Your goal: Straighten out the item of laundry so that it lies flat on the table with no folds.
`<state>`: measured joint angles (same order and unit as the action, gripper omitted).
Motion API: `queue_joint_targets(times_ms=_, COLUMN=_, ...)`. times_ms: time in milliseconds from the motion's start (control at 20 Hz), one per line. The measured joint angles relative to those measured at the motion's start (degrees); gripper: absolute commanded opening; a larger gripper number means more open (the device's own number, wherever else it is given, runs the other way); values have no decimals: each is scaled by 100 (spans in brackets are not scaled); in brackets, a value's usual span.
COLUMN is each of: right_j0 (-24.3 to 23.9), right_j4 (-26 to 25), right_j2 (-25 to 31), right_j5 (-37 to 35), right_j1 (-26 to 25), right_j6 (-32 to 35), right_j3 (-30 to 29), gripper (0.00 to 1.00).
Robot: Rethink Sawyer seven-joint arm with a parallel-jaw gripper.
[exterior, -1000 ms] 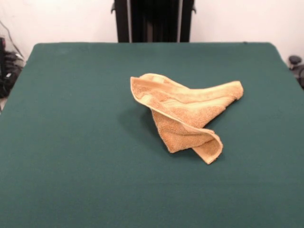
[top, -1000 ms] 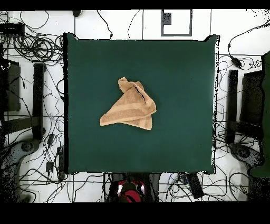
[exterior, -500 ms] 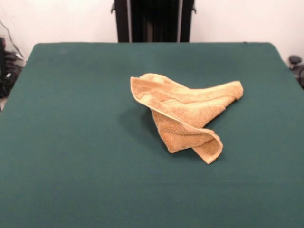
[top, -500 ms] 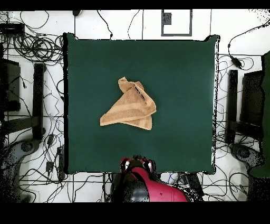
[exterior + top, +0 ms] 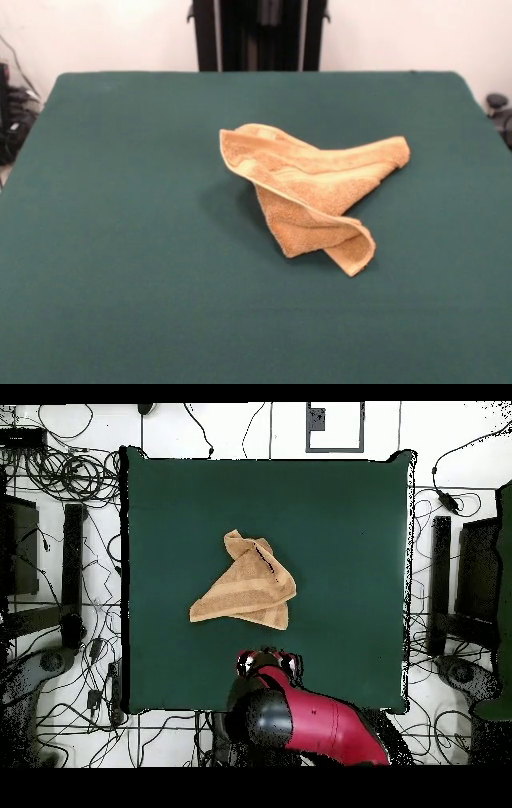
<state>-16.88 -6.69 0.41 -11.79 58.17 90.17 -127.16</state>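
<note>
The item of laundry (image 5: pixel 314 194) is a tan-orange towel lying crumpled a little right of the middle of the dark green table (image 5: pixel 120 240). It is folded over itself into a rough triangle, with one corner curled up toward the front. From overhead the towel (image 5: pixel 247 591) sits near the middle of the table (image 5: pixel 350 524). The red arm reaches in over the table's bottom edge, and its gripper end (image 5: pixel 266 658) hangs apart from the towel, a short way below its lower edge. The front view shows just the tip of the gripper, at its top edge.
Cables and dark equipment (image 5: pixel 60 584) lie on the floor all round the table. The robot's black pedestal (image 5: pixel 258 32) stands behind the far edge.
The red arm has swung in from the base over the table's edge, toward the towel. The towel has not moved.
</note>
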Motion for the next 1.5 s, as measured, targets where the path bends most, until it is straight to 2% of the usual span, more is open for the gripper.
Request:
queue_joint_targets(times_ms=400, right_j0=-1, right_j4=63, right_j2=45, right_j5=0, right_j1=-489, right_j6=0, right_j3=560, gripper=0)
queue_joint_targets(times_ms=1100, right_j0=-37, right_j4=65, right_j2=143, right_j5=1, right_j1=-1178, right_j6=0, right_j3=1093, gripper=0)
queue_joint_targets(times_ms=1500, right_j0=-296, right_j4=65, right_j2=420, right_j5=1, right_j1=-1544, right_j6=0, right_j3=1321, gripper=0)
